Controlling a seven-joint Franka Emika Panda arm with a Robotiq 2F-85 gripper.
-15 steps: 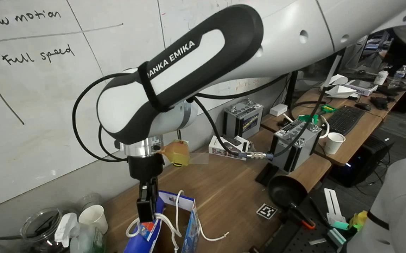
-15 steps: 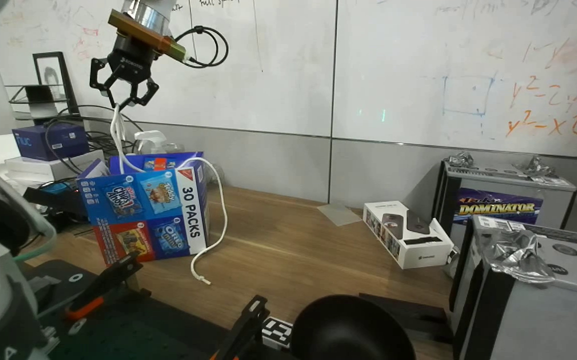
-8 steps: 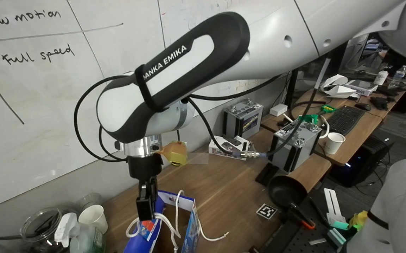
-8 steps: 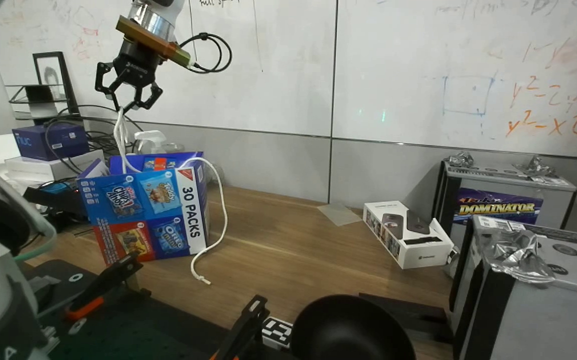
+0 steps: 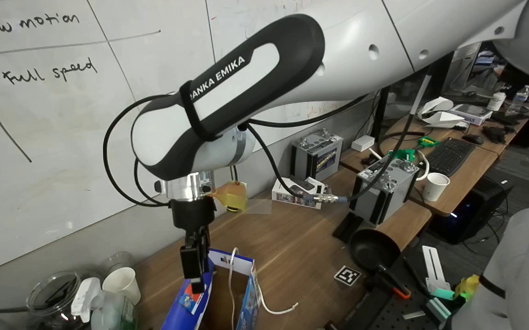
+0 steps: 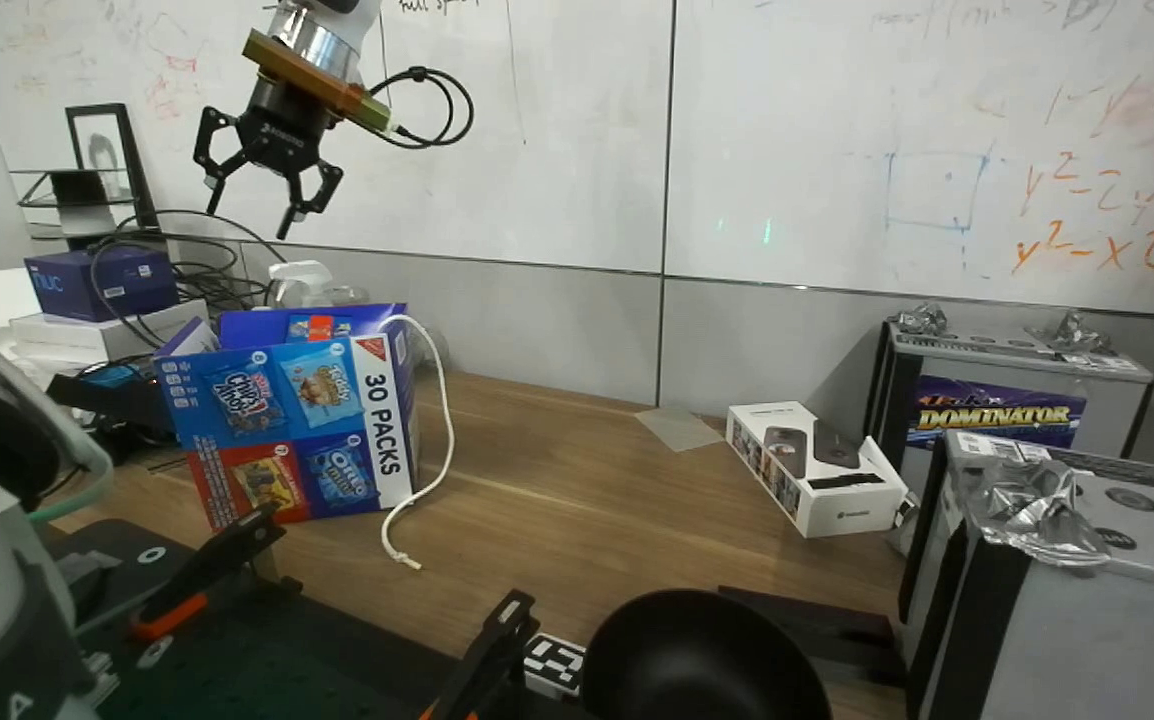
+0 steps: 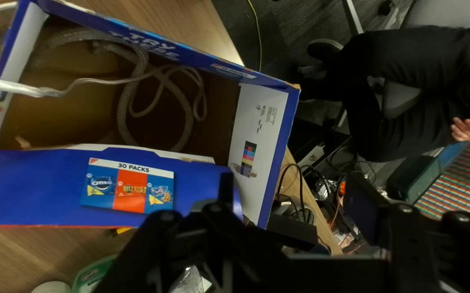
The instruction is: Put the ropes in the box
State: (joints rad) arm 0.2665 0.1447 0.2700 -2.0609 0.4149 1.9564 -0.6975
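Jaws spread, the gripper (image 6: 248, 224) hung above the blue box (image 6: 282, 425), inside which white ropes (image 7: 121, 112) lay in loops, one strand (image 6: 451, 432) trailing outside, down to the wooden table (image 6: 557, 520)

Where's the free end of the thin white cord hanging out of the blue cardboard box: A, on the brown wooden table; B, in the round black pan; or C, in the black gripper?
A: the thin white cord drapes over the edge of the blue cardboard box, its tip on the wooden table.
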